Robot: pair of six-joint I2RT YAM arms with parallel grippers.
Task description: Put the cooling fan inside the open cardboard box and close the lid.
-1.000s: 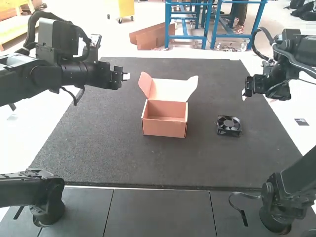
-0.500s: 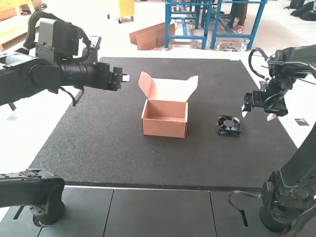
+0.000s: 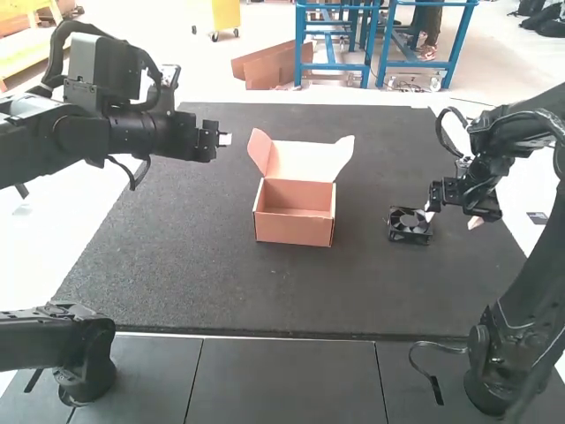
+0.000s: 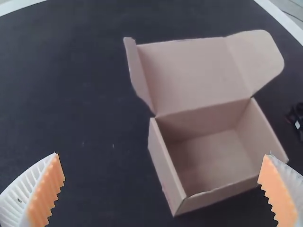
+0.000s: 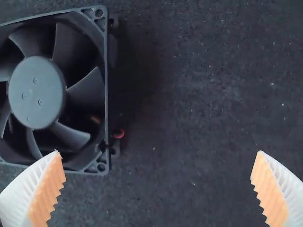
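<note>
A black, grainy mat (image 3: 168,265) carries the brown cardboard box (image 3: 294,225) at its centre, its lid flap (image 3: 311,159) raised on the 12 o'clock side. The cooling fan (image 3: 410,225), a square black frame with curved blades round a flat hub, lies face up at the box's 3 o'clock, apart from it. The right gripper (image 3: 452,213) hangs just at the fan's 3 o'clock, ribbed fingers (image 5: 42,189) spread, holding nothing; the left gripper (image 3: 218,137), at the box's 10 o'clock, is likewise spread
</note>
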